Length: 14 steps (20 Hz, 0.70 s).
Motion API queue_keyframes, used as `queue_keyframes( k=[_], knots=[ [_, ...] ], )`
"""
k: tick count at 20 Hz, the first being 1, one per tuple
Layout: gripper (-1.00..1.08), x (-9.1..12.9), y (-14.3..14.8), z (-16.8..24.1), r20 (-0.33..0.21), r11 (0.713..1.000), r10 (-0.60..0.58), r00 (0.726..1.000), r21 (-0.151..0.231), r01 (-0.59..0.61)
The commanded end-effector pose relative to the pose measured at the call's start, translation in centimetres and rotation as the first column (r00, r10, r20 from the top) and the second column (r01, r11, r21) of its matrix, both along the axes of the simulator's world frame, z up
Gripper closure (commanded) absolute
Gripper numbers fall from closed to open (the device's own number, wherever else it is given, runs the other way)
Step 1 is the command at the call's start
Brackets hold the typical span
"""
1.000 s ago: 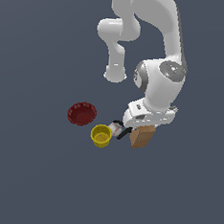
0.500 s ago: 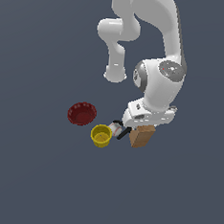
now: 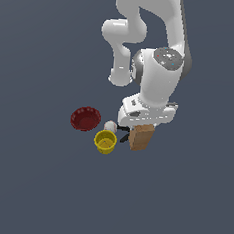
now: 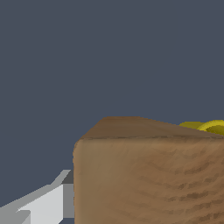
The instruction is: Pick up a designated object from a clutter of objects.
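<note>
Since the earlier frames the arm has shifted left with the block, and the white baseball has moved left toward the red bowl. Closest to the wrist camera, the wooden block (image 4: 148, 175) fills most of the view, its grain-textured face right up against the lens, with one pale finger (image 4: 41, 205) of the gripper (image 3: 138, 127) lying along one side of it. The other finger is out of sight, but the gripper is clamped on the block. In the exterior view the block (image 3: 141, 136) is held in the gripper.

Judged by its look, the block is rigid, solid and fairly heavy; its flat parallel faces should give good friction, so a squeeze across the narrower pair of sides, near the middle, seems soundest.

Just beyond it lie the black clamp (image 3: 123, 129), the yellow cup (image 3: 106, 141) and the white baseball (image 3: 110, 126); farthest off is the dark red bowl (image 3: 85, 119).
</note>
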<state>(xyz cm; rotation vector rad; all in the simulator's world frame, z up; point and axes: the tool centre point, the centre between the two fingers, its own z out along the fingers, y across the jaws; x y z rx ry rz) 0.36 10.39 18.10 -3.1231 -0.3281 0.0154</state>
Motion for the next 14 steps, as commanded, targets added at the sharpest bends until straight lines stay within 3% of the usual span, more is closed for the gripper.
queue_keyframes(
  k=[1,14],
  knots=[
    [1.08,0.3,-2.0,2.2,0.01,1.0,-0.003,1.0,0.002,0.003],
    [1.08,1.0,-14.3,13.6,0.01,1.0,-0.003,1.0,0.004,0.003]
  ],
)
